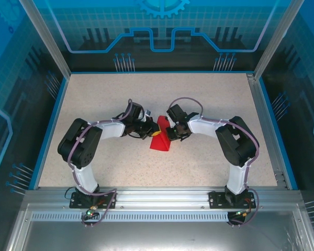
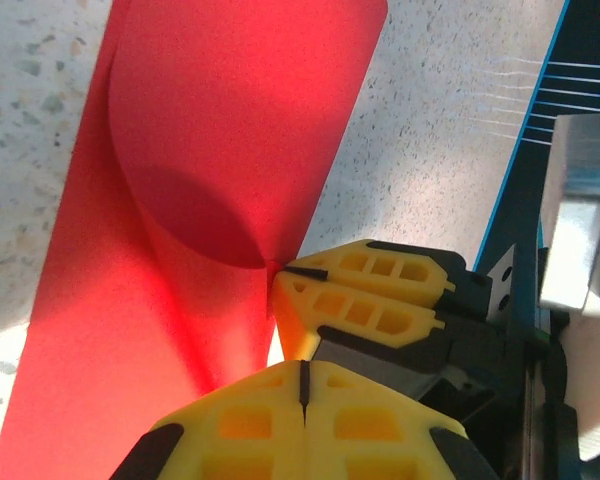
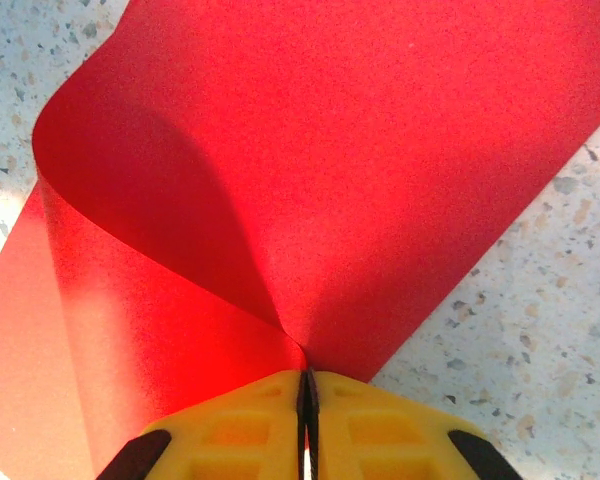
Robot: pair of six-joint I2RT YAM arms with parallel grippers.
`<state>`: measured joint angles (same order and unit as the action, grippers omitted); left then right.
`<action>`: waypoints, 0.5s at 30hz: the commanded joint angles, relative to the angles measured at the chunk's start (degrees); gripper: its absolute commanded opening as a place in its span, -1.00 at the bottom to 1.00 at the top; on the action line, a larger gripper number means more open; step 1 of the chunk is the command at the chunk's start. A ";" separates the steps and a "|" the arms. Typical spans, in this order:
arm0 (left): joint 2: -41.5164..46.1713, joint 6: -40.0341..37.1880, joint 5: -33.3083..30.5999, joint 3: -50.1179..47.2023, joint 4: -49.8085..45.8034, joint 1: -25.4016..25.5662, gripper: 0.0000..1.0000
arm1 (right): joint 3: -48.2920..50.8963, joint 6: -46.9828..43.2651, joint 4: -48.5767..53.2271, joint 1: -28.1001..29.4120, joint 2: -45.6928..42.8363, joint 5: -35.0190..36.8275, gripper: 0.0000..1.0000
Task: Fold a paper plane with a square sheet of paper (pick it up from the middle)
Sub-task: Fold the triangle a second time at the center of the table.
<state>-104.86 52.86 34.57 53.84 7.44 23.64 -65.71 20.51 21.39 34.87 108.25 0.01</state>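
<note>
The square sheet of paper (image 1: 159,143) is bright red and lies mid-table, curled over on itself with one part standing up. My right gripper (image 3: 306,378) is slightly open beside it where its two curved layers (image 3: 330,150) run together into a point. The left wrist view shows that same point, with my right gripper (image 2: 280,272) slightly open at the paper's edge. My left gripper (image 2: 303,366) is shut just below, its tips beside the paper's edge, and no red shows between them. From above, my left gripper (image 1: 150,130) and my right gripper (image 1: 169,133) meet over the sheet.
The speckled beige table (image 1: 146,94) has a blue rim (image 1: 48,125) and an aluminium frame (image 1: 261,104) around it. The blue rim (image 2: 535,180) also appears beyond my left gripper. Both arms bend inward from their bases at the near edge.
</note>
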 commanded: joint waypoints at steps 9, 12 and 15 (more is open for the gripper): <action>-4.46 1.91 4.01 3.18 4.49 0.17 -0.97 | -0.29 0.38 1.09 0.41 2.32 0.90 -0.77; -5.46 1.34 3.23 3.46 3.44 0.11 -0.97 | -0.38 0.37 1.20 0.46 2.32 0.95 -0.77; -7.00 1.00 2.62 3.54 3.04 0.17 -0.97 | -0.38 0.42 1.09 0.46 2.23 0.84 -0.77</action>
<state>-109.82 54.11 36.73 56.07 10.85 23.64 -65.76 20.51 21.41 34.87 108.29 0.01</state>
